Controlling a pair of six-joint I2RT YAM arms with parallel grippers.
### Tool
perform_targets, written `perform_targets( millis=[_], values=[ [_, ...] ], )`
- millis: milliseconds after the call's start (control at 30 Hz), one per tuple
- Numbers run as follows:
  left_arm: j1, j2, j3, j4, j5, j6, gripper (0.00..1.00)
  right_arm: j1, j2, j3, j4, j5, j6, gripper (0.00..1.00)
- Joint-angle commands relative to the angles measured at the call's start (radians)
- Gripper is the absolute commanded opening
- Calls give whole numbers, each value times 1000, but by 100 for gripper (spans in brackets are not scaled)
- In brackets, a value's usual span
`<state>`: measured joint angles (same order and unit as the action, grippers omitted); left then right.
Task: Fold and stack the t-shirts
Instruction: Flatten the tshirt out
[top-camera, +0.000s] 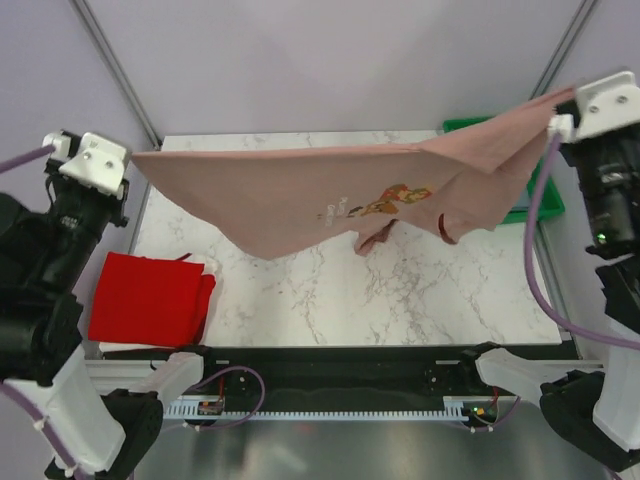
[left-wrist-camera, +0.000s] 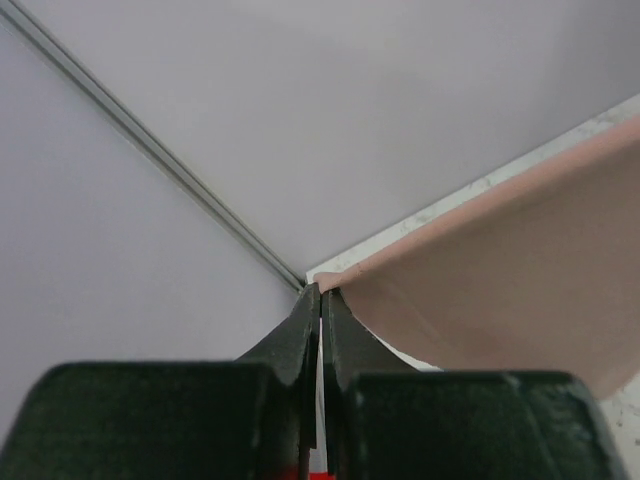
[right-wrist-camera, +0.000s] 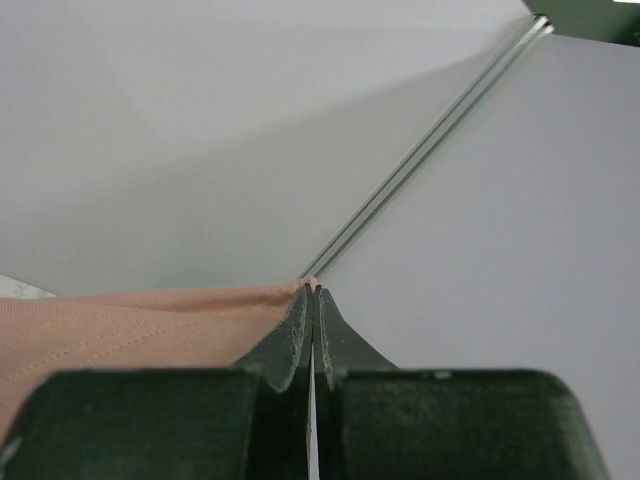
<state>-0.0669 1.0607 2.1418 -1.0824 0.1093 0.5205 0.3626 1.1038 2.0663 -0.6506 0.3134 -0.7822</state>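
- The left hand (top-camera: 128, 158) is closed on one corner of the pink t-shirt (top-camera: 300, 195), above the left edge of the bench (top-camera: 400, 290) near its far left corner.
- In the left wrist view the jaws meet, with a pinch of pink cloth (left-wrist-camera: 520, 270) at the tips of the left hand (left-wrist-camera: 320, 292).
- The right hand (top-camera: 556, 122) clamps the opposite corner, raised over the far right corner of the bench.
- In the right wrist view the right hand (right-wrist-camera: 313, 290) has its jaws together, and a stitched hem of the pink t-shirt (right-wrist-camera: 120, 330) runs out to the left.
- The top edge of the cloth stretches nearly straight between the two hands, along the far edge.
- The lower edge sags toward the middle of the bench, with the chest graphic (top-camera: 385, 200) facing up and loose folds hanging right of centre; I cannot tell whether they touch the marble.
- The red t-shirt (top-camera: 150, 298) lies folded at the near left corner, reaching the left edge, well apart from the hanging cloth.
- The green tray (top-camera: 462, 125) sits at the far right corner, mostly hidden by the pink cloth.
- Bare marble shows from the red t-shirt across to the right edge, along the near edge.
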Motion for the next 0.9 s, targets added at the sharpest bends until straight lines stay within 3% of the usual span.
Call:
perform_targets(
  millis=[0, 300, 500, 600, 867],
  values=[
    [6, -60, 30, 33, 41, -24, 2, -5, -53, 145, -119, -7, 35, 0],
    [6, -96, 164, 61, 21, 15, 2, -36, -113, 291, -152, -51, -28, 0],
    [6, -12, 135, 78, -8, 41, 2, -36, -61, 171, -2, -33, -80, 0],
    [6, 16, 37, 110, -3, 78, 2, -36, -36, 36, 112, -59, -88, 0],
    [6, 73, -482, 327, 85, 131, 2, -37, 28, -420, 359, -122, -86, 0]
  ],
)
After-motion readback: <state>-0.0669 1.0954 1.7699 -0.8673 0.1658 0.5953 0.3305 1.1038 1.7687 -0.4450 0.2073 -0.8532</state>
